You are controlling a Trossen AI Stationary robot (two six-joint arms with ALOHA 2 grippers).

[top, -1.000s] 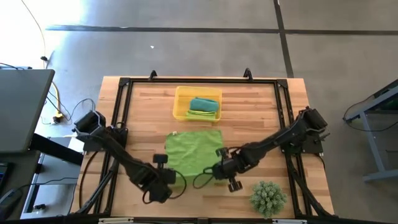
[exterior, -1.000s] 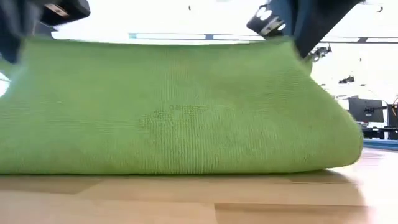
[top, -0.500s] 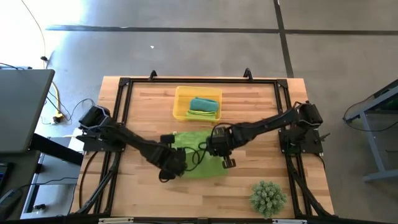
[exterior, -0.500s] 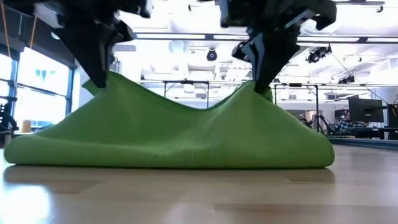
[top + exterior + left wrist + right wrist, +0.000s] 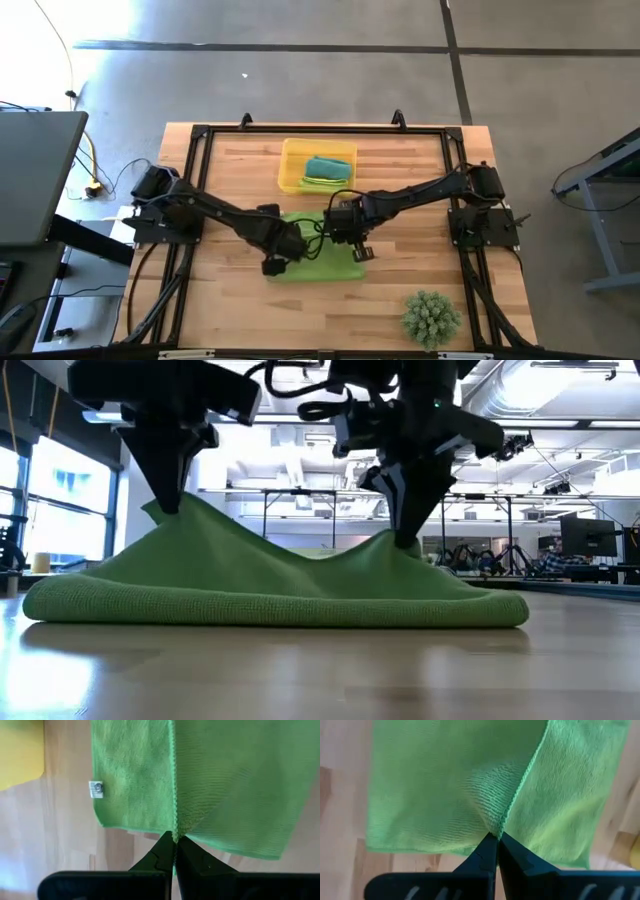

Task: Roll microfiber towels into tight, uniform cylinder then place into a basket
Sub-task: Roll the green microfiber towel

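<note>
Towel in work: a lime-green towel point(image 5: 322, 262) folded over on itself at the table's middle, its fold a thick rounded roll on the wood in the low view, its upper edge lifted into two peaks (a small white tag point(image 5: 96, 789) shows near one corner).
Left gripper point(image 5: 170, 510): pinched tight on the towel's stitched edge, raising one peak.
Right gripper point(image 5: 407, 542): likewise clamped on that edge, raising the other peak.
Towel count: three, two lime-green and one teal.
Basket point(image 5: 292, 160): yellow, just beyond the folded towel, holding the teal towel point(image 5: 328, 167) and the second lime-green towel point(image 5: 322, 184) side by side.
Other: one spiky green plant point(image 5: 431, 317) at the table's near right corner.
</note>
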